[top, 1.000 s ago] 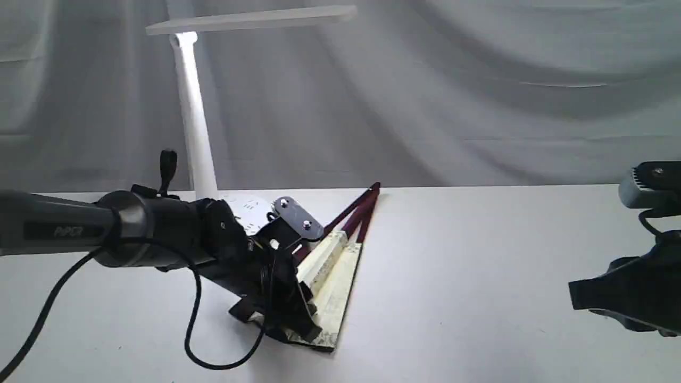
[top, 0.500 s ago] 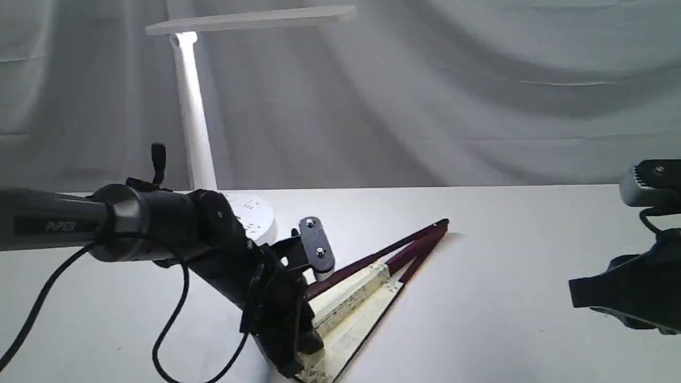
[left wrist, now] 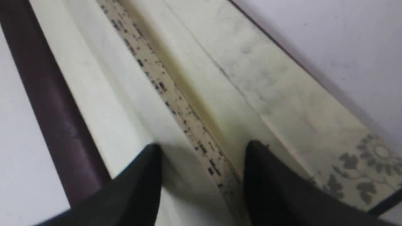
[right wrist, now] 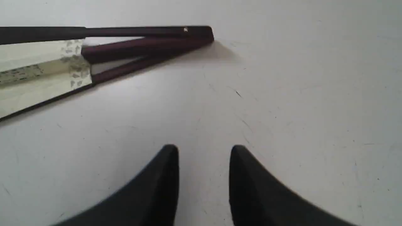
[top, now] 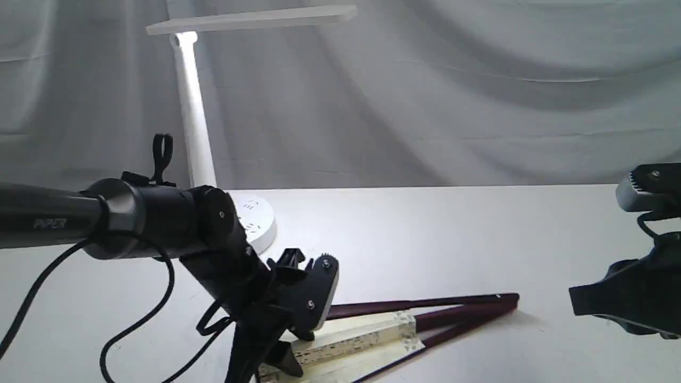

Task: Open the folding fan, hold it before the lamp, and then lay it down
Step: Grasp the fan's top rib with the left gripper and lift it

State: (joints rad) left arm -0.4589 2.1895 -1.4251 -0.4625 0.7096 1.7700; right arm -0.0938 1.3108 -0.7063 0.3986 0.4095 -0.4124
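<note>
On your white table (top: pixel 425 229), the cream pleated paper fan with maroon ribs (top: pixel 372 332) lies barely spread, pivot pointing right. Your left claw (left wrist: pixel 202 157) is parted over its leaf, a pleat ridge between the fingers (whether it pinches, I cannot tell). Your right claw (right wrist: pixel 204 150) hovers part-open, empty. The white plastic desk lamp (top: pixel 194 133) stands back left.

In the exterior view the wide end of the folding fan (top: pixel 372 332) is hidden behind the left gripper (top: pixel 279 361) and cut by the bottom edge. The left arm (top: pixel 133 223) half covers the base of the lamp (top: pixel 194 117). The right gripper (top: pixel 585 300) is cut by the right edge. The left wrist view is blurred (the black calligraphy is unreadable), and the fan runs off it at both ends. Whether the jaws pinch the pleats or merely straddle them cannot be told.
</note>
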